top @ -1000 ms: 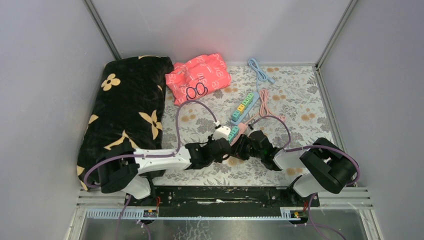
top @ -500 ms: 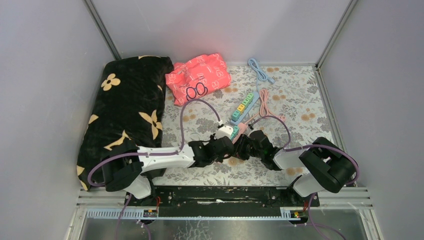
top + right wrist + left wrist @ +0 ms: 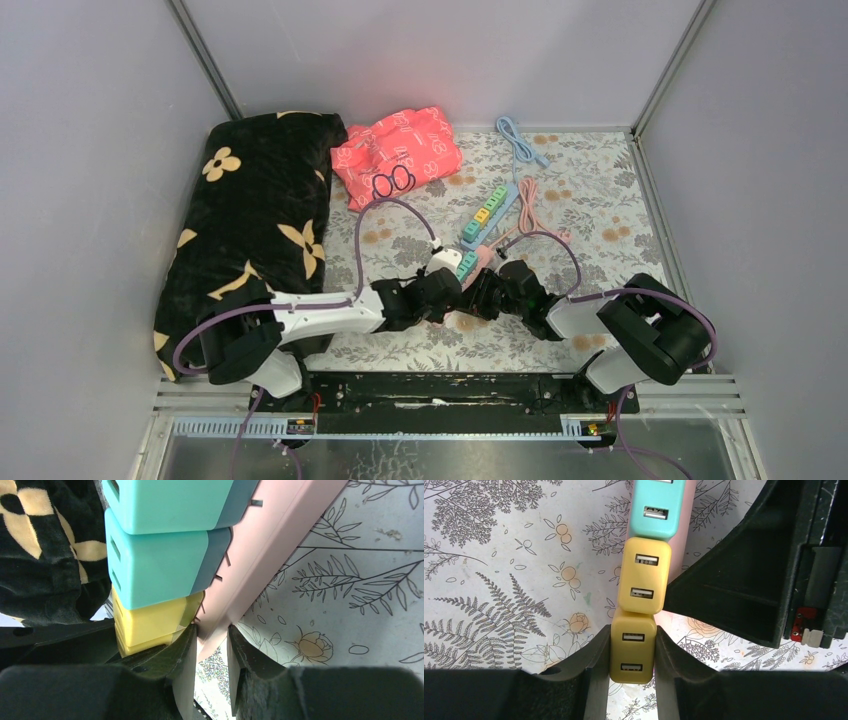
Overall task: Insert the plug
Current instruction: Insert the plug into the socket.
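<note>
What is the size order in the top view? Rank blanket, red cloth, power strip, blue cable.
1. blanket, by far the largest
2. red cloth
3. power strip, near end partly hidden
4. blue cable, smallest, though not far behind the strip's visible part

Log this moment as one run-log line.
left end effector: shut on yellow rectangular USB plug | right end effector: shut on pink plastic power strip | plug seating: unclear
</note>
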Motion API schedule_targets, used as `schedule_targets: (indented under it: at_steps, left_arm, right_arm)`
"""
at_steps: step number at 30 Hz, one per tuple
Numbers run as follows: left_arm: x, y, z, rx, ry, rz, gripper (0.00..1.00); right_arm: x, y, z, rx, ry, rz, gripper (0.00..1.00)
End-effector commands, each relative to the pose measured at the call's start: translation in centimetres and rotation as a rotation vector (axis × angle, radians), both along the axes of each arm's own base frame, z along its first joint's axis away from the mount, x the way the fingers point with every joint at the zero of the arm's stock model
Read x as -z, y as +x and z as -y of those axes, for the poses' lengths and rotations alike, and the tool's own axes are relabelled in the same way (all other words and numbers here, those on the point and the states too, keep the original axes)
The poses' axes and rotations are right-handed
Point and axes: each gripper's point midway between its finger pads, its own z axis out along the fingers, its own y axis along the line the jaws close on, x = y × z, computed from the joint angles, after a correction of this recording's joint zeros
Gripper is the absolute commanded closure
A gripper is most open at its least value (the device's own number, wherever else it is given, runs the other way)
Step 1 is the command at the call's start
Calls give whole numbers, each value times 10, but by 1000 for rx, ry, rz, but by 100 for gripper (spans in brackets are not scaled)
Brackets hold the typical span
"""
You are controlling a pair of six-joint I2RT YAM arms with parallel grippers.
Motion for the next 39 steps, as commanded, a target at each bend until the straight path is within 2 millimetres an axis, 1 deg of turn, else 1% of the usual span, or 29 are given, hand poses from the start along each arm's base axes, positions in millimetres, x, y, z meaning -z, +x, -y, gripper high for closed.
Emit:
schedule_targets:
  at_steps: [1,6,10,14,19,23,26,31,33,34,35,39]
  left_arm:
    - [68,-61,-54,8,187,-326,100]
    - [76,-65,-47,31,205,-364,100]
    - [82,-68,-49,31,222,-382,100]
    - [81,-67,-49,27,228,-376,100]
    - [73,-62,-44,26,214,-354,100]
    - [61,-55,-36,30,194,-327,88]
    - [47,-48,-26,31,159,-295,83]
    - [23,-37,-12,34,109,-247,65]
    - [12,-33,-7,37,83,-227,60]
    - [6,-31,-5,37,69,-214,55]
    - [1,-29,-4,33,61,-202,50]
    - [-22,-20,-3,19,33,-147,37]
  right_arm:
    - [9,-1,-8,-32,-23,-1,70]
    - [8,-2,-9,-34,-19,3,70]
    - [7,-1,-7,-28,-20,9,70]
    - [4,0,-9,-36,-15,19,69]
    - [-2,2,-8,-32,-9,46,62]
    - [-11,4,-8,-33,3,88,59]
    - [-13,4,-6,-26,4,96,58]
    - [-17,6,-3,-13,-3,114,57]
    - [-20,6,0,-9,-9,129,56]
    - [-21,6,1,-3,-11,136,55]
    - [-22,7,3,4,-13,143,54]
    - [-25,9,12,24,-47,178,49]
